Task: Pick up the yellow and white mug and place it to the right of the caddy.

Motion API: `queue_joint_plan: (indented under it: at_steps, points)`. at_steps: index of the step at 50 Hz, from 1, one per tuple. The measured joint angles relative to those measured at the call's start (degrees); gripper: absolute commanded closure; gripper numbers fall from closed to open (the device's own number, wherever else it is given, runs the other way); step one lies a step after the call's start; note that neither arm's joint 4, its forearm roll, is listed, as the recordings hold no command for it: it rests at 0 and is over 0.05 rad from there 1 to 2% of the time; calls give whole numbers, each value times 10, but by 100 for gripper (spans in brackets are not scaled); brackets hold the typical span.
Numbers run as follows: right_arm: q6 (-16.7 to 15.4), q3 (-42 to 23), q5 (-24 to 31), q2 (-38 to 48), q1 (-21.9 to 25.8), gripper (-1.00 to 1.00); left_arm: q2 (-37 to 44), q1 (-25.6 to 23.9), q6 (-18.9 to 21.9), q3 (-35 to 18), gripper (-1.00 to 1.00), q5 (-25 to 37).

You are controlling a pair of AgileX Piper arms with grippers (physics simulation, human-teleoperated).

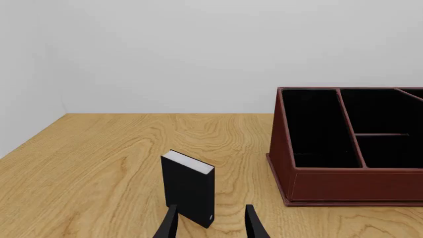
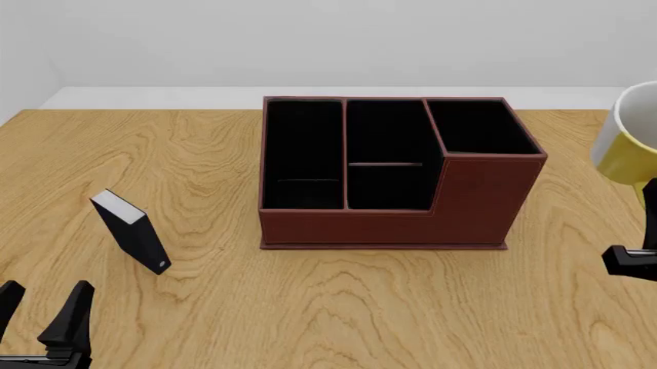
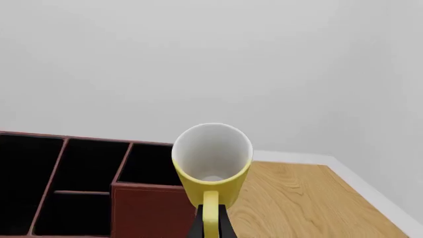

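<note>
The front view looks down across the table from the arms' side. Each wrist view looks low and forward; all three share the caddy.

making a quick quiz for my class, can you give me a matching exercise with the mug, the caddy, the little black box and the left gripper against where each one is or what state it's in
Things:
1. mug
2. caddy
3. black box
4. left gripper

States:
A. open, holding nothing
B. held up off the table by its handle
C. standing left of the organizer
D. middle of the table, compartments empty

Pairs: 1-B, 2-D, 3-C, 4-A
</note>
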Motion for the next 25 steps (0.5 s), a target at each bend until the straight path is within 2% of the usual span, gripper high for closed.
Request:
queue_joint_plan:
  at_steps: [25]
  points:
    - [17, 22, -63, 65, -36, 100, 0, 0, 0, 0, -100, 0]
